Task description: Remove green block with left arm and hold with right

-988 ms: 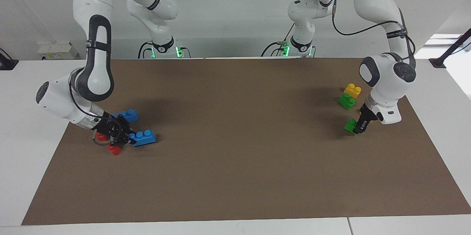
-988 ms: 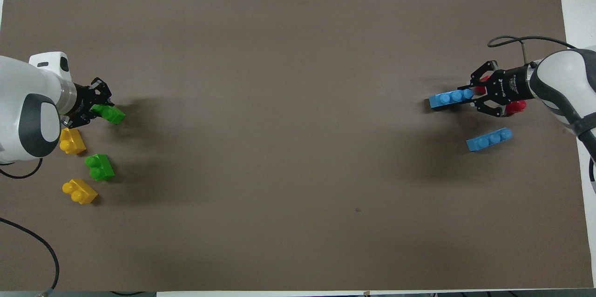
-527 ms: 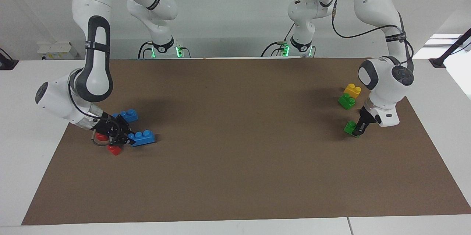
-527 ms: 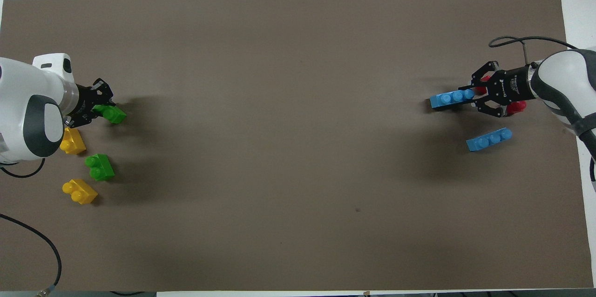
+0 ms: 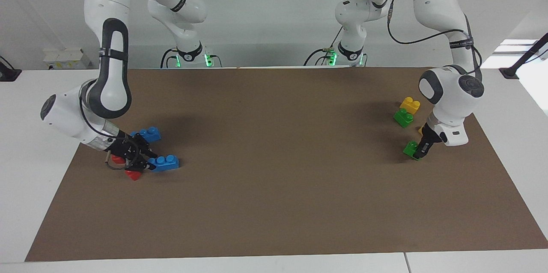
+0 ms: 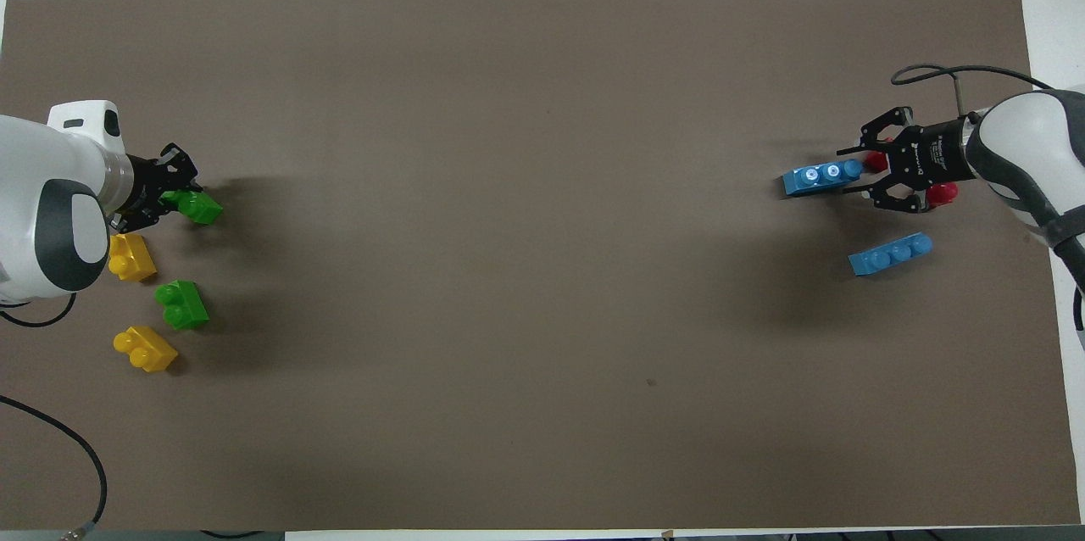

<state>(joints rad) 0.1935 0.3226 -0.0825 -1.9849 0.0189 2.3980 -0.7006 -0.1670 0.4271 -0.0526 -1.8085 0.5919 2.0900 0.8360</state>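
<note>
Left jaws (image 5: 418, 152) clamped on green block (image 5: 410, 149), low over mat (image 5: 274, 204)

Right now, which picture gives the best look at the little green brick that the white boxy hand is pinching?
The overhead view: the green block shows its top and sticks out from the left gripper, which is shut on it. In the facing view the black fingers cover part of the block.
</note>
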